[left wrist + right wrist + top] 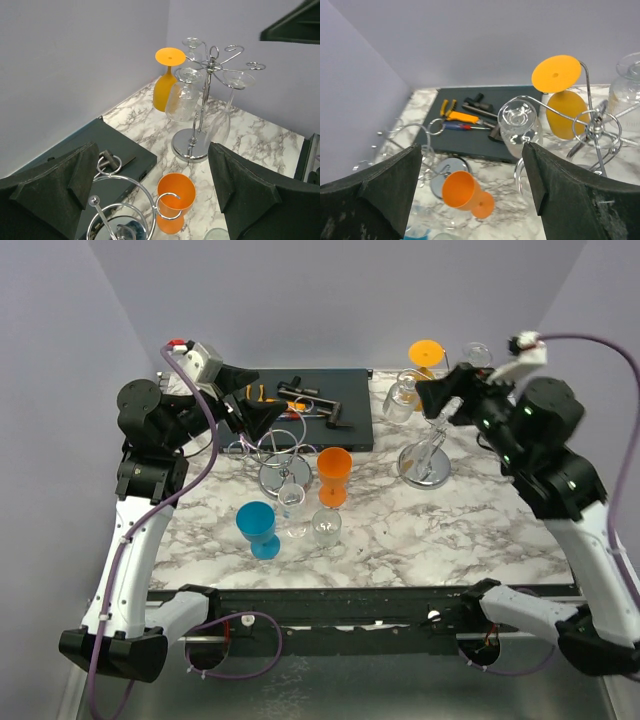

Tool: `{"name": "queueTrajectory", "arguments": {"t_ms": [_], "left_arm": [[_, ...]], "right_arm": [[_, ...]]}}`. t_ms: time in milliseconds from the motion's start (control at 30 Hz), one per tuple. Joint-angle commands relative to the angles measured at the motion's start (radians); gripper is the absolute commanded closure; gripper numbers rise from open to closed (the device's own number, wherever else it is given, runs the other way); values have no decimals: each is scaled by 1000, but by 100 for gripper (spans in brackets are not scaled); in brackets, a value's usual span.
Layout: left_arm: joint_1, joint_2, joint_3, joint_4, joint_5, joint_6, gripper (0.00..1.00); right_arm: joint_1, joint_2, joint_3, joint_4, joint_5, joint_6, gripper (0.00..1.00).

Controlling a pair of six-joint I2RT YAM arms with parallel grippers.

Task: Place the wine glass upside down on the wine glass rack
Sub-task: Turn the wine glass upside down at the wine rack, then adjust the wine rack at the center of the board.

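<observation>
On the left of the white, grey-veined marble tabletop, the left gripper is hovering with its black wedge-shaped fingers spread wide and holding nothing. It is hanging above a second wire rack of bent chrome loops on a round mirror base. A glossy blue cup is standing towards the near edge, and two small clear glasses are standing just beside it. An orange plastic cup is sitting upright, mouth up, close to the middle. Along the far edge a flat dark tray is carrying hand tools, among them yellow-handled pliers.

Right of centre, the wine glass rack is rising on a thin chrome post from a polished disc base. The clear wine glass is hanging on it upside down, with its flat foot up at one hooked arm and its bowl down beside the base. Its long axis is leaning off vertical, the bowl end swinging in towards the post. Whether the rim is touching anything cannot be told. An inverted orange glass and a ribbed clear glass are hanging on the rack's other arms. The right gripper is hovering by the rack's top, its claw apart and empty.
</observation>
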Motion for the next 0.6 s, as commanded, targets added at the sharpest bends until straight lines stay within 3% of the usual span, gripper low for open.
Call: {"name": "queueTrajectory", "arguments": {"t_ms": [0, 200, 333, 467, 567], "left_arm": [[-3, -33, -25, -24, -24, -6, 1], [-3, -44, -19, -54, -7, 28, 1], [-4, -44, -15, -55, 6, 29, 1], [-3, -46, -15, -56, 18, 22, 1], [-3, -30, 14, -95, 34, 27, 1]], "right_arm": [[-4, 185, 159, -95, 65, -168, 12], [-14, 360, 355, -81, 178, -381, 16], [-72, 452, 432, -106, 142, -404, 22], [-179, 495, 465, -102, 61, -394, 20], [-345, 493, 464, -115, -69, -312, 18]]}}
